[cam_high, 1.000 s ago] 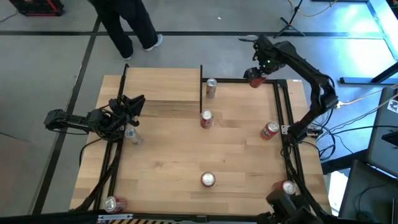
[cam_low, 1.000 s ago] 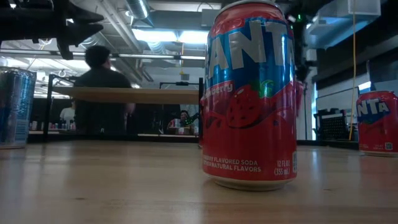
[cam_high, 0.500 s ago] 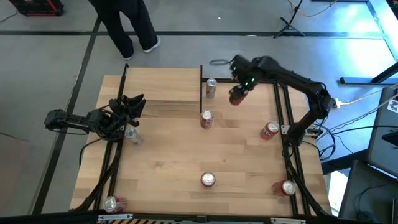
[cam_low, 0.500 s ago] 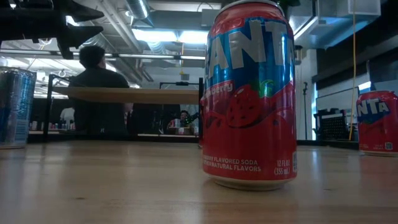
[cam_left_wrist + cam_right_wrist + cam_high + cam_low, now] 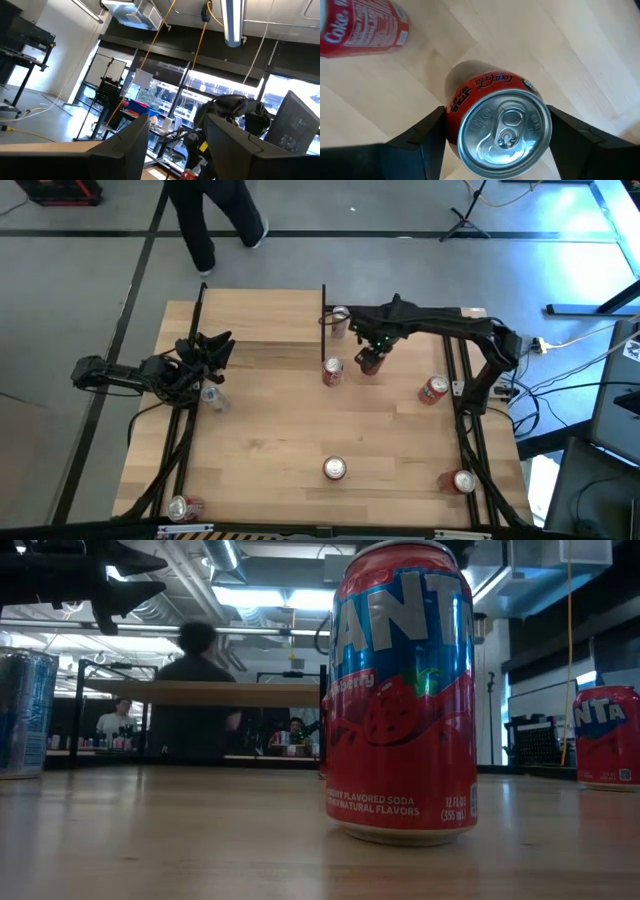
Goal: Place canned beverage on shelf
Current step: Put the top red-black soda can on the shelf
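Observation:
My right gripper (image 5: 372,360) is shut on a red cola can (image 5: 499,125) above the table's middle, right of the shelf (image 5: 262,315), a light-wood board on thin black uprights at the far left; the shelf also shows in the low view (image 5: 210,692). A red can (image 5: 331,370) stands just left of the held one, and a silver can stands by the shelf's right upright. My left gripper (image 5: 212,350) is open and empty at the table's left edge, with a silver-blue can (image 5: 213,398) close by it. My right gripper pinches the cola can's round wall (image 5: 451,120) between its two fingers, one on each opposite side, close under the top rim. The fingers come from above, pointing down. The can stays upright, top up, and casts a shadow on the wood below it.
More red cans stand on the table: at the right (image 5: 433,388), near middle (image 5: 334,468), near right (image 5: 462,480) and near left corner (image 5: 180,505). The near-middle one fills the low view (image 5: 400,690). A person (image 5: 215,215) walks beyond the far edge.
My right gripper has carried the red can from the table's far right corner toward the left and near edge, ending beside the middle can. The can has stayed upright in the hold. The person beyond the far edge has walked on.

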